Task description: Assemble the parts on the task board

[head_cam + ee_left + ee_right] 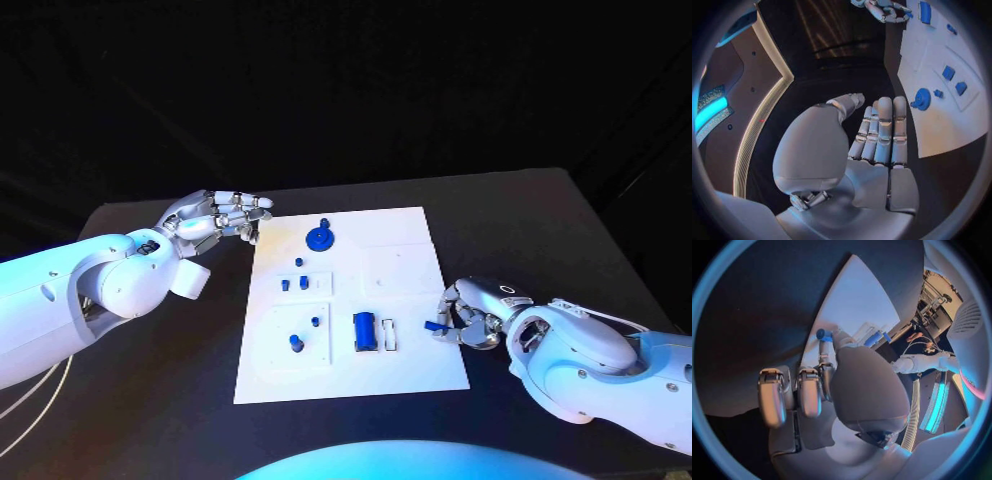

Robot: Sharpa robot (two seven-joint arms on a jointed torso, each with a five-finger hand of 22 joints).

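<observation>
The white task board [397,250] lies in the middle of the black table. On it are a blue round disc [320,238], several small blue parts such as one peg [297,342], and a larger blue block [365,330]. My left hand [219,215] hovers at the board's far left corner, fingers straight and holding nothing; the left wrist view shows the same hand [879,135] beside the disc [921,98]. My right hand [470,320] sits at the board's right edge and pinches a small blue part [433,326], also seen at its fingertips [823,334].
Black table [534,220] surrounds the board on all sides, with a dark backdrop behind. Shallow white recesses [397,255] mark the board's right half. Both white forearms lie low over the table at the board's sides.
</observation>
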